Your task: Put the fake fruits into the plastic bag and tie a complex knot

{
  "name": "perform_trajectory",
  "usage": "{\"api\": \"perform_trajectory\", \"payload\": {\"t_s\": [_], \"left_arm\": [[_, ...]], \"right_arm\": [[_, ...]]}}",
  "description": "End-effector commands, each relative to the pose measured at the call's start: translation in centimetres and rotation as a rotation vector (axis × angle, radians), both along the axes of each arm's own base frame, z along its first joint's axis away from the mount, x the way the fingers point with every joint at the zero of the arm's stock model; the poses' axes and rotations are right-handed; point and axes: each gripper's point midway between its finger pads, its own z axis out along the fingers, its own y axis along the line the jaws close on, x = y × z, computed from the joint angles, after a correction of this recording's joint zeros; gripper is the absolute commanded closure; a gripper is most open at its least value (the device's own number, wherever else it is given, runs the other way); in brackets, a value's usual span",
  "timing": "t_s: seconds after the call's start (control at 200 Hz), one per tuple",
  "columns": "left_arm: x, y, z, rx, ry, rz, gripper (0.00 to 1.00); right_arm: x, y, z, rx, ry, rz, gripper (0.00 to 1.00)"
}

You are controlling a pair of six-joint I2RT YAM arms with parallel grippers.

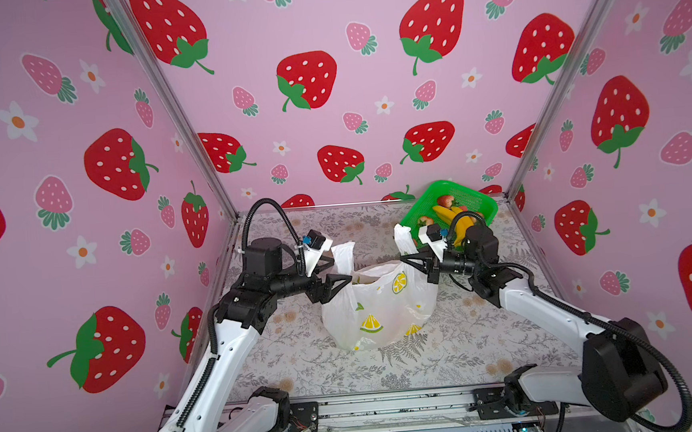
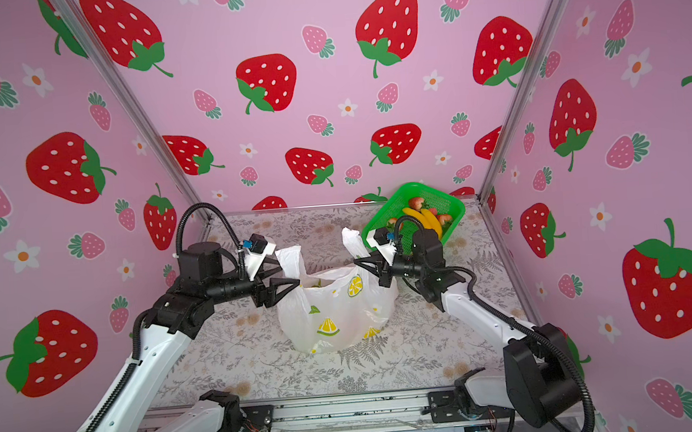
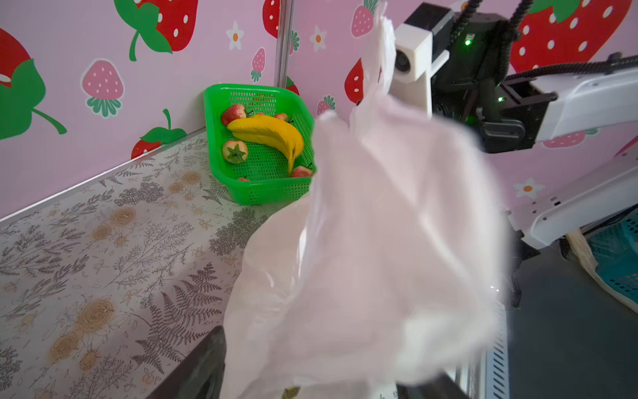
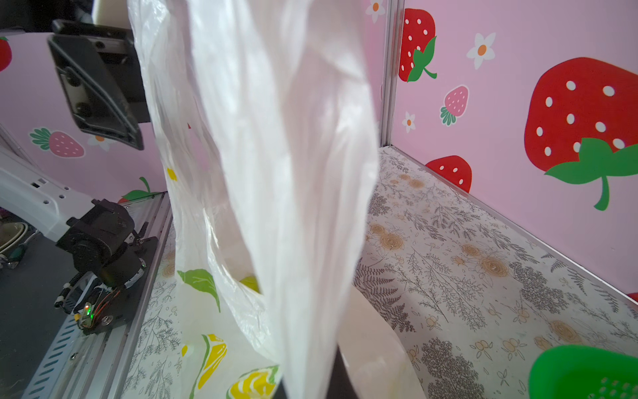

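The thin, crinkly white plastic bag (image 1: 377, 306) stands at the middle of both top views on the flowered table (image 1: 490, 340), its two handle strips rising upward. The right tool (image 1: 412, 258) is clamped on the right handle, while the left tool (image 1: 340, 273), jaws spread with nothing clearly gripped, sits right beside the left handle. Glossy fruits (image 1: 446, 214), a banana and strawberries, lie in the green mesh basket (image 1: 481, 203) at upper right, nearer the right arm.

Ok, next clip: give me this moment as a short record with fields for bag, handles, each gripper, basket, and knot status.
bag: plastic bag on the table, mouth open
handles: both raised, untied
left gripper: open at the left handle
right gripper: shut on the right handle
basket: green basket at back right, bananas and strawberries inside
knot: not yet started
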Motion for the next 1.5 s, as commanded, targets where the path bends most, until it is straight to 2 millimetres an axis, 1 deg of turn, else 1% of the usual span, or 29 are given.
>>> {"api": "perform_trajectory", "payload": {"t_s": [0.0,0.185,0.32,0.425,0.55,0.705,0.821,1.101,1.156,1.306,1.396,1.451,1.496], "left_arm": [[-0.2,-0.9,0.9,-0.097,-0.082,-0.163,0.25],[0.2,-1.0,-0.8,-0.094,-0.082,-0.204,0.25],[0.2,-1.1,-1.4,-0.108,-0.09,-0.222,0.29],[-0.1,-0.8,-1.7,-0.115,-0.11,-0.212,0.28],[-0.4,-0.5,-1.5,-0.132,-0.142,-0.191,0.22],[-0.7,-0.3,-1.1,-0.154,-0.139,-0.2,0.21],[-0.6,-0.1,-1.0,-0.172,-0.128,-0.211,0.24],[-0.8,0.0,-0.7,-0.21,-0.111,-0.258,0.36],[-0.8,0.2,-0.5,-0.219,-0.111,-0.262,0.36],[-0.9,0.3,-0.5,-0.225,-0.111,-0.264,0.29],[-0.9,0.4,-0.6,-0.223,-0.111,-0.265,0.29],[-0.7,0.4,-0.8,-0.223,-0.104,-0.263,0.31],[-0.6,0.4,-0.8,-0.225,-0.1,-0.263,0.36]], "right_arm": [[-0.8,-0.5,1.4,0.019,-0.062,0.013,0.97],[-0.9,-0.5,1.5,0.021,-0.067,0.014,0.97],[-0.8,-0.4,1.4,0.02,-0.06,0.018,0.97],[-0.8,-0.5,1.3,0.018,-0.058,0.014,0.97],[-0.7,-0.5,1.4,0.018,-0.061,0.009,0.97],[-0.7,-0.5,1.2,0.014,-0.056,0.006,0.97],[-0.7,-0.6,1.3,0.015,-0.059,0.003,0.98],[-0.7,-0.6,1.2,0.012,-0.059,0.0,0.97],[-0.7,-0.6,1.2,0.012,-0.059,-0.001,0.97],[-0.6,-0.6,1.2,0.011,-0.06,-0.003,0.98],[-0.7,-0.6,1.3,0.012,-0.062,-0.002,0.97],[-0.7,-0.6,1.3,0.012,-0.062,-0.001,0.97],[-0.7,-0.6,1.4,0.013,-0.063,0.0,0.98]]}}
